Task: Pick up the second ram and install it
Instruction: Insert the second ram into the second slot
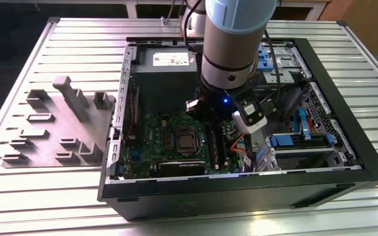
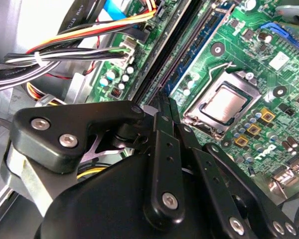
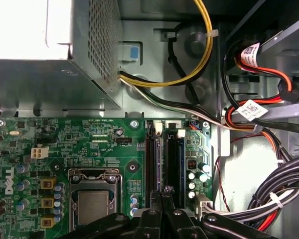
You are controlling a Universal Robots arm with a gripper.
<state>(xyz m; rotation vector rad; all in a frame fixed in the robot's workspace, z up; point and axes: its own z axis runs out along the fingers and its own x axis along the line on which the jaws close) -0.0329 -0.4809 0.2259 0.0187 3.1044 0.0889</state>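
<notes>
Your gripper (image 3: 165, 195) is down inside the open PC case (image 1: 346, 162), over the memory slots (image 3: 150, 159) of the green motherboard (image 3: 65, 144), just beside the CPU socket (image 3: 92, 199). In the first wrist view the fingertips (image 3: 168, 191) sit pressed close together on the top edge of the second ram (image 3: 171, 159), which stands upright in a slot and runs straight out ahead of them toward the grey power supply (image 3: 45, 59). In the second wrist view the same fingers (image 2: 165, 107) meet at that dark stick. The grey fixture (image 1: 57, 128) lies on the table (image 1: 18, 196) at the exterior view's left.
</notes>
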